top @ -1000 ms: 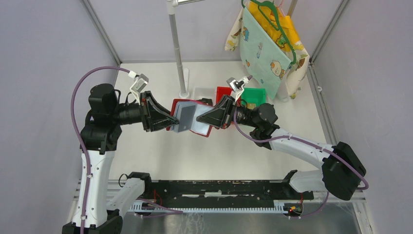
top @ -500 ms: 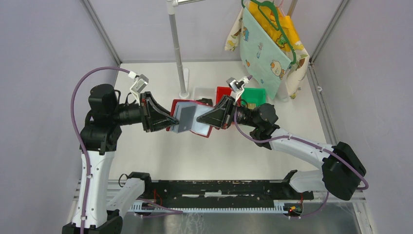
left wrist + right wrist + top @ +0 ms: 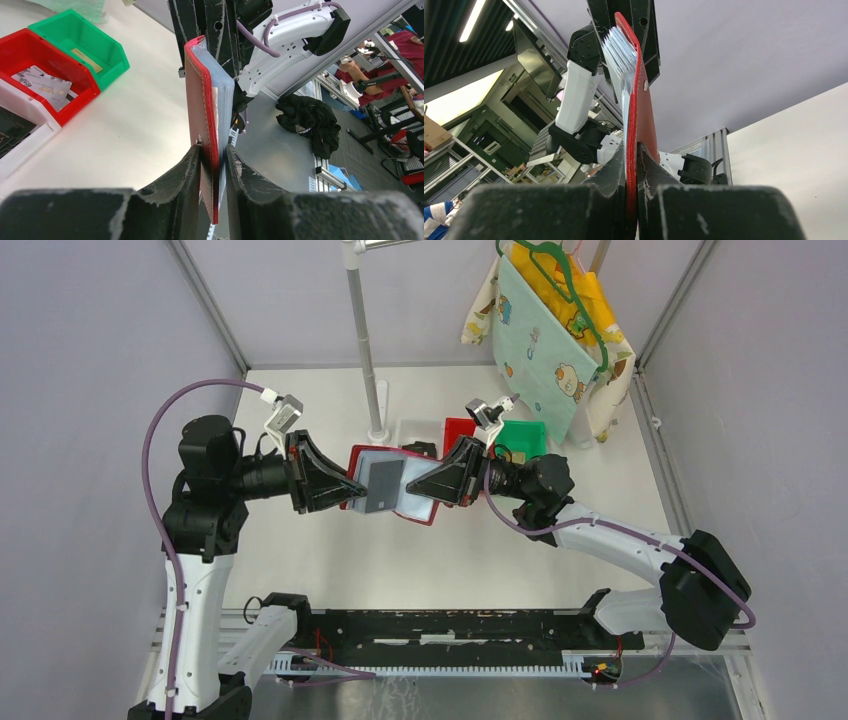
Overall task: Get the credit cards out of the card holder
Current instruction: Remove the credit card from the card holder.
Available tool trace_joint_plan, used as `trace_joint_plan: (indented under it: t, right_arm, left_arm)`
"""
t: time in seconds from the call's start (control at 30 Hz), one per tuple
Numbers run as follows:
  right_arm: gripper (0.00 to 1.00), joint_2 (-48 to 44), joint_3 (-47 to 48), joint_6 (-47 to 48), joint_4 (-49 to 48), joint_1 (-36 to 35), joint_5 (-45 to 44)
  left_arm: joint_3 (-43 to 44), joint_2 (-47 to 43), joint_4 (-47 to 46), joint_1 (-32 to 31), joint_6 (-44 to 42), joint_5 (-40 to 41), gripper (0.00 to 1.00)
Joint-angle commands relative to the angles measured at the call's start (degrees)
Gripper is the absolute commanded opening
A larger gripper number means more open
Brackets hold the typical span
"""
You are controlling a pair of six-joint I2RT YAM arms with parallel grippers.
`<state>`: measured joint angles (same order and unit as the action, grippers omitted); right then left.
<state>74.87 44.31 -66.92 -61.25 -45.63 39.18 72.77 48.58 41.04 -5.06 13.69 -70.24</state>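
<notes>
The open card holder (image 3: 384,480) is facing sleeves-up, its long axis running left-right. The left gripper (image 3: 354,486) and right gripper (image 3: 409,487) are clamping its ends.

Top view: bright, even, diffuse light; faint soft shadows under arms on white table (image 3: 330,560); dull sheen on metal strip (image 3: 480,692) at near edge. Left wrist view: well lit, left gripper (image 3: 213,155) dark, slightly soft up close. Right wrist view: backlit, ceiling light strip (image 3: 471,20) glaring upper left; card holder (image 3: 644,115) sharp.
</notes>
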Motion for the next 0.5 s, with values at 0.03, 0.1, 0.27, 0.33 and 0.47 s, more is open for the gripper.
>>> trace_joint_plan:
  t: [0.03,0.1,0.27,0.33,0.47]
  right_arm:
    - [0.0,-0.1,1.39,-2.21,-9.58,0.2,1.25]
    - [0.0,-0.01,1.4,-1.87,-9.0,0.21,1.23]
    - [0.0,-0.24,1.27,-0.87,-7.63,0.26,1.25]
    - [0.0,-0.44,1.06,-0.64,-7.05,0.6,1.25]
    - [0.0,-1.2,0.52,-0.41,-6.78,1.56,1.44]
  left_arm:
    - [1.65,-0.16,0.01,-0.01,-1.84,-2.37,0.34]
    - [1.67,-0.07,-0.02,-0.03,-1.49,-3.95,0.38]
    - [1.71,0.06,0.19,-0.02,-1.48,-5.97,0.38]
    - [2.2,0.18,1.04,0.0,-2.36,-6.82,0.37]
    - [3.85,1.0,4.89,-0.05,-6.22,-7.33,0.34]
